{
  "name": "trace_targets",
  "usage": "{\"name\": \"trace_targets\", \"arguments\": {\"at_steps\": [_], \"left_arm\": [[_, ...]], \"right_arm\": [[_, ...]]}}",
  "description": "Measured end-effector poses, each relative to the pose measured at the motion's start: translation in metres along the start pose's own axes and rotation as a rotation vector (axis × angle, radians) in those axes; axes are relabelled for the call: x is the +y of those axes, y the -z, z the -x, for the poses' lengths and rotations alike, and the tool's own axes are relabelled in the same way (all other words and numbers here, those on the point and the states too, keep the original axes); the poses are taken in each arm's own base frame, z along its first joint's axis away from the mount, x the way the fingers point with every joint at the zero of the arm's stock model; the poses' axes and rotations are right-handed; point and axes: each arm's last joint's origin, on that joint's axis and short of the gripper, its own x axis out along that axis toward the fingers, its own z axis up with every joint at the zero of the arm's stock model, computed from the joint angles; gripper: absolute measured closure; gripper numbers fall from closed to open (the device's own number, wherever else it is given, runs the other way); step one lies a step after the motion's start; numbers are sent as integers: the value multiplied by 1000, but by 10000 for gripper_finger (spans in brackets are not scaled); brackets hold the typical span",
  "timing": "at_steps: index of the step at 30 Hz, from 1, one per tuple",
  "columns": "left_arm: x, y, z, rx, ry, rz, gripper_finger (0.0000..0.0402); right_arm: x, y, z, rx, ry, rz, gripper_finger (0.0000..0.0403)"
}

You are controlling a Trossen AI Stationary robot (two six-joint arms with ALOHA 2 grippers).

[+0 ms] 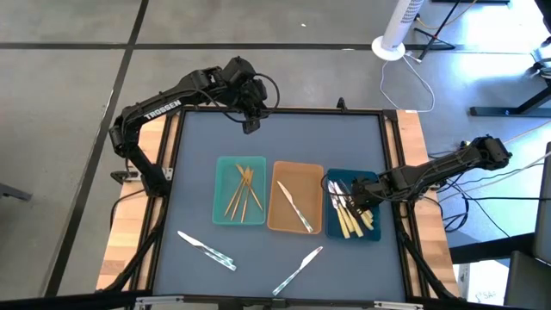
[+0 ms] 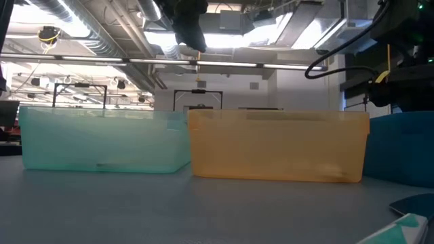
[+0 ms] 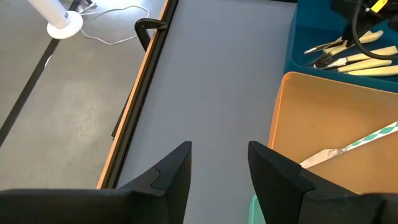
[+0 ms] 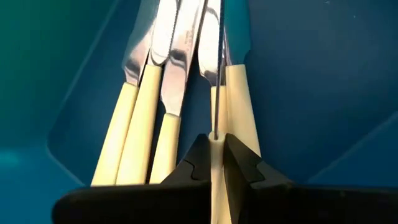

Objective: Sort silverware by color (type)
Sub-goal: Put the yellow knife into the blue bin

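Three trays stand side by side mid-table. The teal tray [image 1: 220, 207] holds slim gold silverware [image 1: 244, 188]. In the tan tray [image 1: 280, 215] lies one silver knife [image 1: 294, 207]. The dark-blue tray [image 1: 372, 232] holds several yellow-handled pieces [image 4: 134, 124]. My right gripper [image 1: 357, 200] reaches down into the blue tray, shut on one yellow-handled knife [image 4: 217, 93]. Three more silver knives [image 1: 207, 250] [image 1: 298, 269] lie flat on the mat near the front edge. Above the table's far edge my left gripper [image 1: 250, 120] hangs open, holding nothing. My right gripper pinches the knife's yellow handle [image 4: 216, 144] between its two fingertips [image 4: 198, 158], close to where the blade starts. The fingers come steeply from above. The knife stands on edge, its blade [image 4: 219, 68] showing as a thin line over the other pieces; whether it rests on them I cannot tell.
A wooden frame [image 1: 164, 146] borders the grey-blue mat [image 1: 284, 138]. Bare mat lies between the trays and the far edge, and in front of the trays around the three loose knives. A white fan base [image 1: 389, 47] with its cord stands on the floor beyond.
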Motion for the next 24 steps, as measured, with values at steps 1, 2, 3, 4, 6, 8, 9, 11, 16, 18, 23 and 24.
{"name": "trace_targets", "arguments": {"at_steps": [1, 2, 3, 4, 6, 8, 9, 11, 16, 18, 23, 24], "left_arm": [[0, 0, 0, 0, 0, 0, 250], [0, 0, 0, 0, 0, 0, 250], [0, 0, 0, 0, 0, 0, 250], [0, 0, 0, 0, 0, 0, 250], [0, 0, 0, 0, 0, 0, 250], [0, 0, 0, 0, 0, 0, 250], [0, 0, 0, 0, 0, 0, 250], [0, 0, 0, 0, 0, 0, 250], [0, 0, 0, 0, 0, 0, 250], [0, 0, 0, 1, 0, 0, 250], [0, 0, 0, 1, 0, 1, 250], [0, 0, 0, 2, 0, 1, 250]], "right_arm": [[0, 0, 0, 0, 0, 0, 398], [0, 0, 0, 0, 0, 0, 398], [0, 0, 0, 0, 0, 0, 398], [0, 0, 0, 0, 0, 0, 398], [0, 0, 0, 0, 0, 0, 398], [0, 0, 0, 0, 0, 0, 396], [0, 0, 0, 0, 0, 0, 393], [0, 0, 0, 0, 0, 0, 383], [-1, 0, 0, -2, 7, 0, 345], [-1, 0, 0, -3, 8, 0, 332], [-1, 0, 0, -14, 11, 0, 317], [-1, 0, 0, -16, 12, 1, 316]]}}
